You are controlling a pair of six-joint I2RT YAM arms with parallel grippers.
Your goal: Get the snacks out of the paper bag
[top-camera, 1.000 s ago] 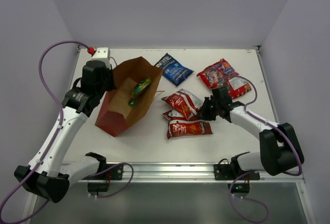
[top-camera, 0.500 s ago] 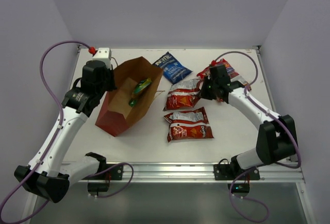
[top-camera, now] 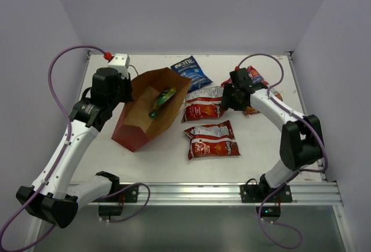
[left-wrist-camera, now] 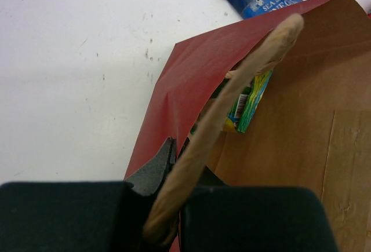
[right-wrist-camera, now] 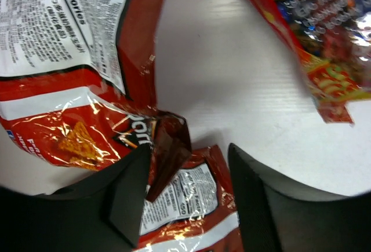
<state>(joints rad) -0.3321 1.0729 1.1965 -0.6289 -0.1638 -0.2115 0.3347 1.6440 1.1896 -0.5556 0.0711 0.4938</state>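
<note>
The paper bag (top-camera: 134, 130) lies tilted on its side, red outside, brown inside, mouth facing up. My left gripper (top-camera: 120, 87) is shut on its rim (left-wrist-camera: 191, 72) beside the cord handle (left-wrist-camera: 243, 84); its fingers (left-wrist-camera: 156, 168) pinch the red wall. A green-yellow packet (top-camera: 163, 101) (left-wrist-camera: 250, 98) lies inside the bag. On the table lie a blue packet (top-camera: 192, 72), two red chip bags (top-camera: 204, 106) (top-camera: 213, 140) and a red multicolour packet (top-camera: 255, 77). My right gripper (top-camera: 225, 97) (right-wrist-camera: 188, 150) stands open over the upper chip bag (right-wrist-camera: 69, 130), whose crumpled corner touches its left finger.
The right arm crosses over part of the multicolour packet (right-wrist-camera: 313, 32). White walls close the table's back and sides. A metal rail (top-camera: 191, 191) runs along the near edge.
My right gripper carried a red chip bag toward the far side, then opened and let it go. The paper bag shifted slightly to the right in my left gripper.
</note>
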